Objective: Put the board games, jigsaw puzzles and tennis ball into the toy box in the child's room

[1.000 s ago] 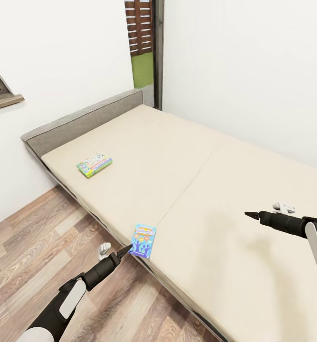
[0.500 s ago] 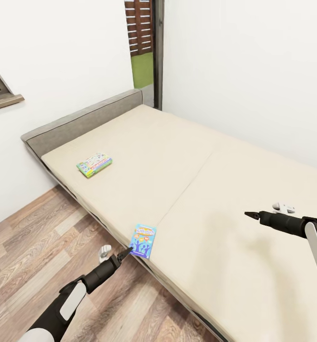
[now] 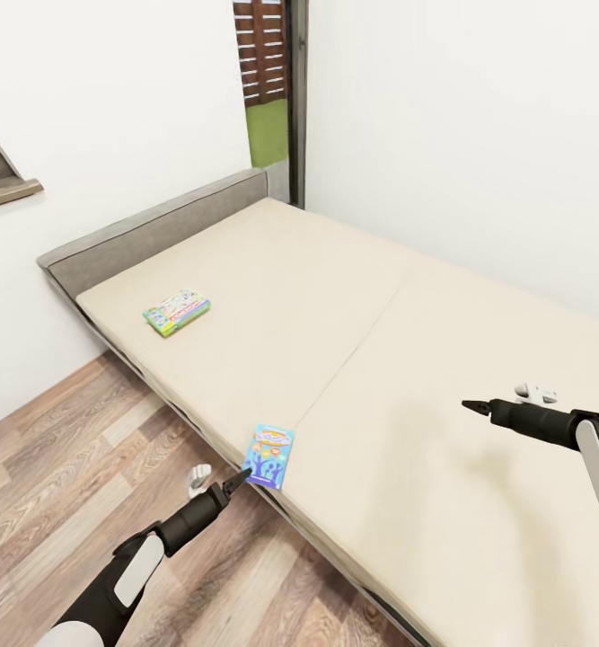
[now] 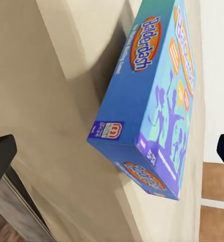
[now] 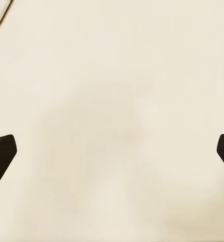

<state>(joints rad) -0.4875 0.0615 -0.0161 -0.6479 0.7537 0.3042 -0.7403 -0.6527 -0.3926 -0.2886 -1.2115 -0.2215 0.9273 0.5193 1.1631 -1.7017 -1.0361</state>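
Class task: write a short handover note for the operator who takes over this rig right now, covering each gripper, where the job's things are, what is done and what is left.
Left gripper: open, empty, at the bed's near edge, just short of the blue board game, which lies flat there; the left wrist view shows it between the open fingertips, not yet gripped.
Right gripper: open, empty, hovering over bare sheet of the bed.
Second board game: flat on the bed near the headboard.
Done: nothing picked up from the bed.
Left: grasp both bed games and carry them to the toy box; table items out of sight from here.

2 board games, 1 bed, 2 claws, prob.
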